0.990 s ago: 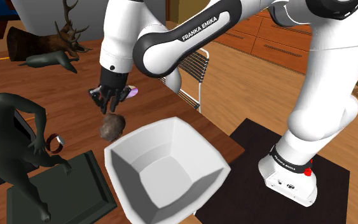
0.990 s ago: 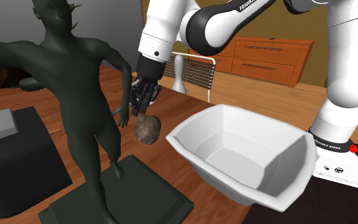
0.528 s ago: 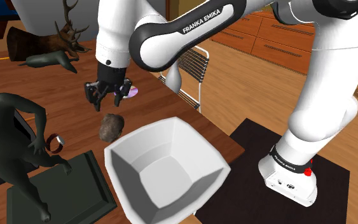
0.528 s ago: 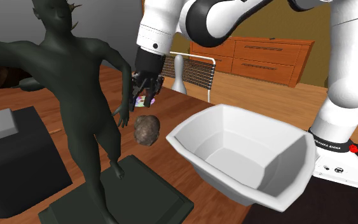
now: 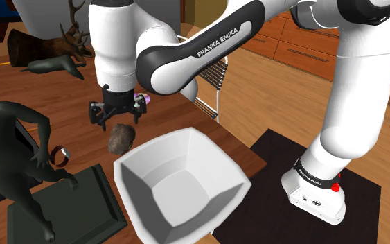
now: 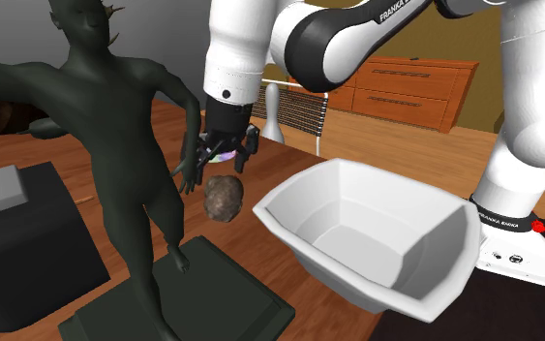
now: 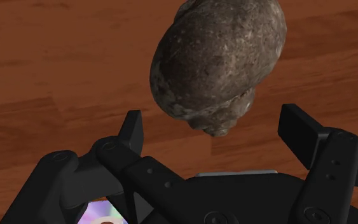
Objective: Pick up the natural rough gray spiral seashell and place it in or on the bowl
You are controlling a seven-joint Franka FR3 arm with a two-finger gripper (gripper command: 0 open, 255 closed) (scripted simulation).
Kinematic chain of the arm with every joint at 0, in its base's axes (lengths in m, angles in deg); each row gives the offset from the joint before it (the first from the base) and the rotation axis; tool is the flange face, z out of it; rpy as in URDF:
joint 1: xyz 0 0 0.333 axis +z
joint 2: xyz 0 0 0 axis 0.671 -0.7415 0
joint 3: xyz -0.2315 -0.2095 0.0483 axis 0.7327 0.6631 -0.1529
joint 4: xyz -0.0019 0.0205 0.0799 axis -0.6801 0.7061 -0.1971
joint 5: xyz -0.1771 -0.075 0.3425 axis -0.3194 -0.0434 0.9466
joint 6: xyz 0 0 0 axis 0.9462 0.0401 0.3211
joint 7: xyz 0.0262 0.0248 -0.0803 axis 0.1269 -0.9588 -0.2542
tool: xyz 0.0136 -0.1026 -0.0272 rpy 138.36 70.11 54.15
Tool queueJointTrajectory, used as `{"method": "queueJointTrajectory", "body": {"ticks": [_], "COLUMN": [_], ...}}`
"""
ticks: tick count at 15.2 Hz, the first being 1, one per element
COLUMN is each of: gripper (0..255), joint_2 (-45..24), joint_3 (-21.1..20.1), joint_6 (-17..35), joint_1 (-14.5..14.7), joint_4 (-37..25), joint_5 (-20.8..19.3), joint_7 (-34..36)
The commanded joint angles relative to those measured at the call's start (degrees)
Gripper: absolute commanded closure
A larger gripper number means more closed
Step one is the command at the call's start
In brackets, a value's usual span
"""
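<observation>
Bowl (image 5: 186, 156) nearest the shoulder camera: one, white and angular, on a reddish wooden tabletop (image 5: 75, 104). Beside it, toward the shoulder view's left, one dark human statue (image 5: 10, 132) stands on one dark square base (image 5: 68, 211). Just past the bowl's far-left corner lies one rough grey-brown spiral seashell (image 5: 120, 138), resting on the tabletop just beside the bowl's rim. Directly above the shell hovers the one black hand (image 5: 119, 119), open — its two fingers (image 7: 133, 127) stand wide apart, one on either side of the shell, neither touching it. Behind the hand lies one shiny disc (image 5: 143, 99). Farther back are one dark antlered deer figure (image 5: 67, 43), one wire-backed chair (image 5: 210, 76) beyond the tabletop's edge, and — farthest — one wooden dresser (image 5: 304, 41).
</observation>
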Motion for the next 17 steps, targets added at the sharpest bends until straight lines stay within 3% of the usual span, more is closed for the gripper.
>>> {"method": "queueJointTrajectory", "body": {"ticks": [1,9,10,17], "gripper": [0,0,255,255], "joint_2": [-1.50,-1.49,-1.49,-1.51], "joint_3": [0.97,0.98,0.98,1.00], "joint_6": [0.99,1.00,1.00,1.03], "joint_1": [0.88,0.89,0.89,0.90], "joint_4": [0.03,0.03,0.02,0.05], "joint_5": [-1.55,-1.54,-1.54,-1.57], "joint_7": [1.00,0.99,0.99,1.02]}}
